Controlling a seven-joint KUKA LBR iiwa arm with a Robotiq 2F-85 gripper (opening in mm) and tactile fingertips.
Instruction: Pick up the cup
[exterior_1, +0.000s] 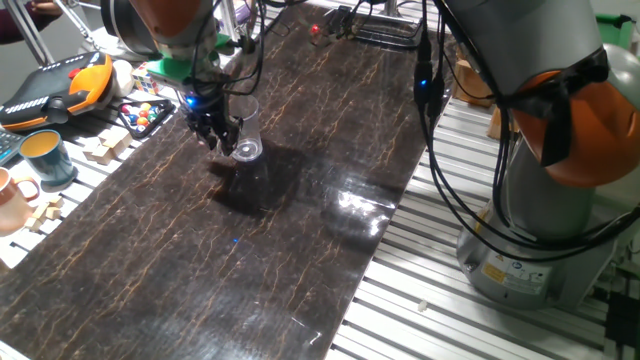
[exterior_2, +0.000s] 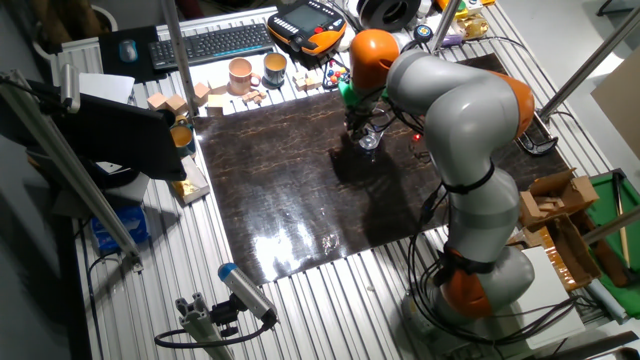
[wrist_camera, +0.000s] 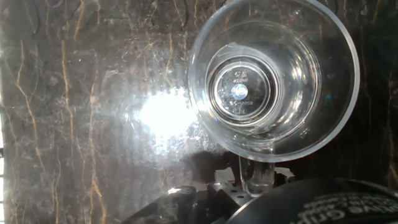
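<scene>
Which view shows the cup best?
Hand view: the cup is large and seen from above, rim and base clear. In one fixed view it is small beside the gripper. The other fixed view shows only a tiny glint under the arm.

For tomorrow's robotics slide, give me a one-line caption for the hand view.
Looking straight down into the clear glass cup, its handle nearest the camera, over the dark veined table.

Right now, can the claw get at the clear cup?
Probably yes: the claw hangs right beside the cup on the dark mat, with nothing between them. Whether it already grips is unclear.
</scene>
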